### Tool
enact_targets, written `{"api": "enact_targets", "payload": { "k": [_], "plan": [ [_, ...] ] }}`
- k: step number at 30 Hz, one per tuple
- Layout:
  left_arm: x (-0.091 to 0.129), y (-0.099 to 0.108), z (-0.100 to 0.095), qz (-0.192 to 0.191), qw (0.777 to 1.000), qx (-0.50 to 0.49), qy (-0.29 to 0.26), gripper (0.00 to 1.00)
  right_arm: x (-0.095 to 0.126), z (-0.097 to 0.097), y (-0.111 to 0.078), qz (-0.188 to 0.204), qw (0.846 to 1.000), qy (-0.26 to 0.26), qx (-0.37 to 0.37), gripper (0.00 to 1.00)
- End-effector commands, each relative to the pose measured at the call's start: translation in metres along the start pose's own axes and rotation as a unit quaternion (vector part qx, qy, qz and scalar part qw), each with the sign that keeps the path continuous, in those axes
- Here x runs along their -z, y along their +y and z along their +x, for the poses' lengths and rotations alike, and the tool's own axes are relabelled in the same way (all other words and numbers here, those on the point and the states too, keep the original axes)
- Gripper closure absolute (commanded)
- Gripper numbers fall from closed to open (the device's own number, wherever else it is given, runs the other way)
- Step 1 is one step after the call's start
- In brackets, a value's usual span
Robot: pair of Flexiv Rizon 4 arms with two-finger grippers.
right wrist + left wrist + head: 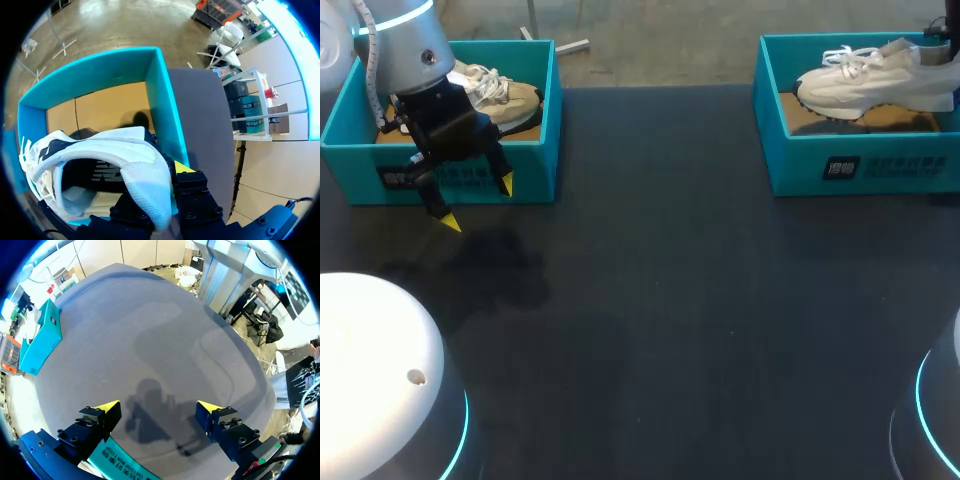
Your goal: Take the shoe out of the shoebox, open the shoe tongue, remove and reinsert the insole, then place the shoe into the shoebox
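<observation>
1. The left gripper [478, 204] hangs open, its yellow tips [451, 223] spread wide with nothing between them.
2. Under and ahead of it lies the dark table [670, 300], which carries the gripper's shadow.
3. Close behind it stands the left box [535, 170], whose printed front wall shows just below the wrist.
4. Inside that box, farther behind the gripper, lies a tan shoe [510, 100] with white laces.
5. The right gripper [165, 172] is at the heel of the white shoe [115, 145]. The heel hides part of the gripper, but it grips the shoe.
6. The shoe stretches away from this gripper, toe farthest, inside the right box [162, 110], over its brown floor.
7. That box's teal wall rises just beside the gripper, and the table runs beyond it.
8. The two grippers are well apart, at opposite sides of the table.
</observation>
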State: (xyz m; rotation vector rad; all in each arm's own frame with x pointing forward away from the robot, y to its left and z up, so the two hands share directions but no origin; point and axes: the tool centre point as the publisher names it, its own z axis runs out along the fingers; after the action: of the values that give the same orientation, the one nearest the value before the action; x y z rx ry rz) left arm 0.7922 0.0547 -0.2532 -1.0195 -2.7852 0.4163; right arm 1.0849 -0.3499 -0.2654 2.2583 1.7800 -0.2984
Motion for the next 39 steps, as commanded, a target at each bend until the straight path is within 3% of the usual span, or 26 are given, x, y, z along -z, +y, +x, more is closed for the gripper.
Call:
{"api": "enact_targets", "payload": {
  "k": [1,22,32,39],
  "plan": [
    [0.0,0.0,0.001,-0.001,1.0,0.0,0.0,0.0,-0.002,-0.001,-0.006,-0.003,1.0,0.005,-0.002,1.0],
    [0.0,0.0,0.001,-0.001,1.0,0.0,0.0,0.0,-0.007,0.005,-0.016,-0.008,1.0,0.001,-0.008,1.0],
    [0.0,0.0,0.001,-0.001,1.0,0.0,0.0,0.0,-0.024,0.012,-0.02,-0.002,1.0,-0.021,-0.007,1.0],
    [0.0,0.0,0.001,-0.001,1.0,0.0,0.0,0.0,-0.025,0.011,-0.023,-0.001,1.0,-0.012,-0.008,1.0]
  ]
}}
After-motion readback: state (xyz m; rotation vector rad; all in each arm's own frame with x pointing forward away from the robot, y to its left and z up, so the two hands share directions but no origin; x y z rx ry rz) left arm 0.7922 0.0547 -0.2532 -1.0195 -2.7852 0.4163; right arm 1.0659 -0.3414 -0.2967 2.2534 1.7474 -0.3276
